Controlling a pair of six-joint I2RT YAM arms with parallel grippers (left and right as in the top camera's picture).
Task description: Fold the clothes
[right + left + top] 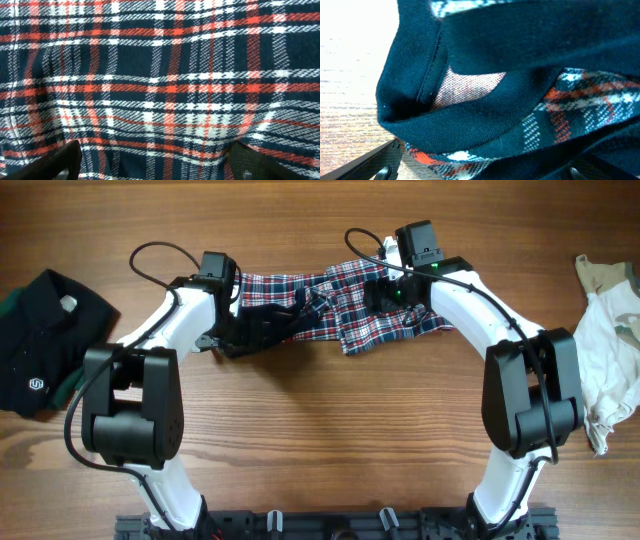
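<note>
The clothes, a red, navy and white plaid shirt [345, 305] with navy trim, lie bunched in a band across the far middle of the table. My left gripper [250, 318] sits at the shirt's left end. In the left wrist view its fingers [372, 164] stand wide apart, open, with the navy trim [470, 125] and plaid cloth heaped between and in front of them. My right gripper [385, 292] rests over the shirt's right part. Its fingers [55, 162] are spread wide, open, over flat plaid cloth [160, 85] that fills the right wrist view.
A black garment [40, 345] with a small white logo lies at the table's left edge. A white and beige garment [612, 345] lies at the right edge. Bare wooden tabletop [330, 420] stretches between the two arm bases in front.
</note>
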